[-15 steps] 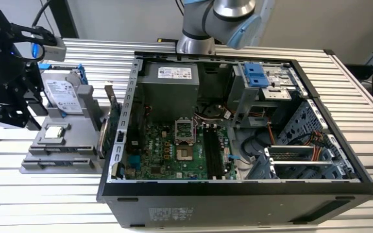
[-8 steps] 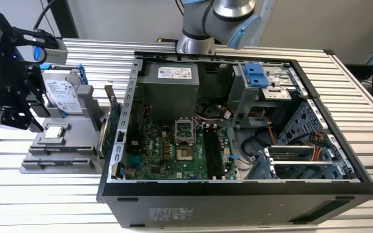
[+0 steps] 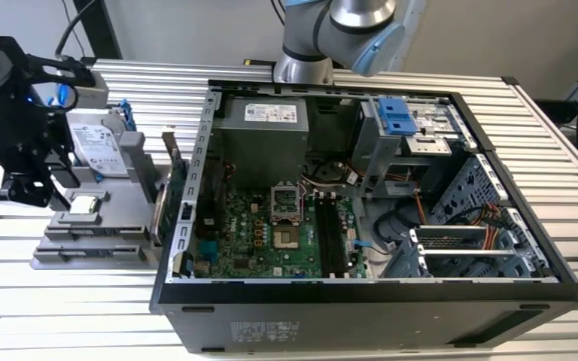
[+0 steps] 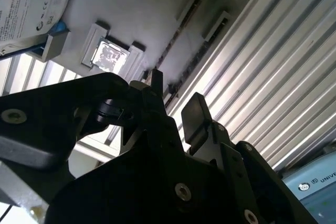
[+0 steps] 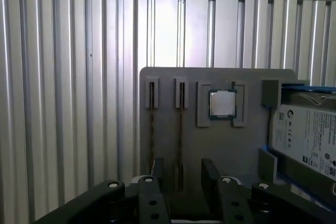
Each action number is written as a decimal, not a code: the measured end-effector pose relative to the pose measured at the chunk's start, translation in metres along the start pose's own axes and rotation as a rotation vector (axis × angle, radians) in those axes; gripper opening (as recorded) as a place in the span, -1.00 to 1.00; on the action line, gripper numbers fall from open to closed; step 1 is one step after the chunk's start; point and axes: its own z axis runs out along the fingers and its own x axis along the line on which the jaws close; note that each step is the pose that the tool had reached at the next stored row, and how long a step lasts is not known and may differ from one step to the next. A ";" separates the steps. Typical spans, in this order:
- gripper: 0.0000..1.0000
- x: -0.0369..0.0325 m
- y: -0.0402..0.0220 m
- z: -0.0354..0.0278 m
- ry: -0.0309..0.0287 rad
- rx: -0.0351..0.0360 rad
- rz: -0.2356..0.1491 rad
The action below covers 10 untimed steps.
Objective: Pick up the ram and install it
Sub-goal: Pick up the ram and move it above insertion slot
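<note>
1. A ribbed aluminium tabletop point(image 3: 148, 83) carries an open computer case point(image 3: 369, 308) in its middle. A grey parts fixture point(image 5: 220, 145) sits just beside the case, toward the exterior view's left.
2. On the fixture we see a hard drive point(image 5: 310, 129) at one end, then a CPU point(image 5: 222, 103) in its pocket, then two narrow slots. Each slot has a stick standing on edge in it.
3. The ram point(image 5: 180, 129) stands in the slot nearer the CPU. A second ram stick point(image 5: 151, 124) fills the outer slot by the fixture's edge.
4. The gripper point(image 5: 182, 167) hangs over the fixture with its fingers spread, grasping nothing.
5. The ram's long axis runs along its slot. In the first wrist view the fingers stand one on each side of that line, at one end of the stick, and we judge them not yet touching it.
6. The motherboard's black slots point(image 3: 331, 229) look unfilled to us.
</note>
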 end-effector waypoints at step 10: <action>1.00 0.0110 0.0026 0.0282 -0.0001 -0.0169 -0.006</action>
